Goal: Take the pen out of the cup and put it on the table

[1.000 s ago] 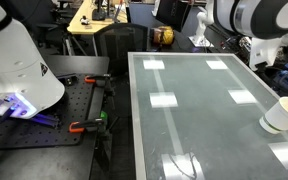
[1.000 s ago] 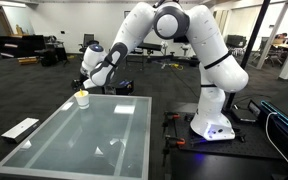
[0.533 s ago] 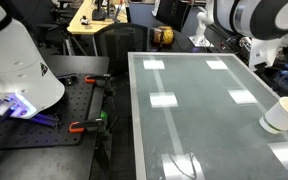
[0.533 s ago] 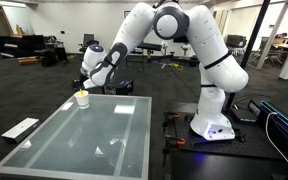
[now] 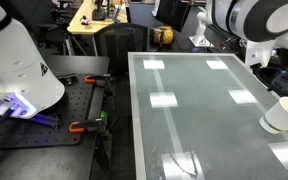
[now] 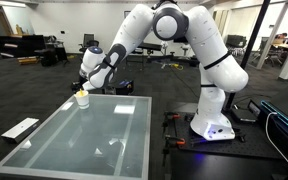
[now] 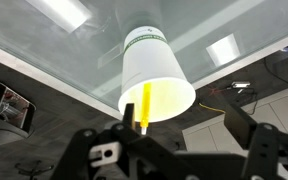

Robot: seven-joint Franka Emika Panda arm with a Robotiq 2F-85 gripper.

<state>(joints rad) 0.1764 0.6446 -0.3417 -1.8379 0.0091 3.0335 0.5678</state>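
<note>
The white cup point(image 7: 149, 60) stands on the glossy glass table point(image 7: 44, 40), near its edge in both exterior views point(image 5: 279, 115) point(image 6: 81, 98). The yellow pen point(image 7: 146, 105) leans inside the cup and sticks out past the rim. My gripper point(image 7: 182, 118) is open just over the cup's mouth, with the pen close to one finger and not held. In an exterior view the gripper point(image 6: 88, 80) hangs right above the cup.
A brown round object point(image 5: 162, 36) sits beyond the table's far end. A black perforated bench point(image 5: 44, 120) with orange clamps stands beside the table point(image 5: 194, 100). The robot base point(image 6: 212, 125) is next to it. A flat white object point(image 6: 21, 128) lies on the floor.
The arm has edged slightly closer to the cup. The cup and pen have not moved.
</note>
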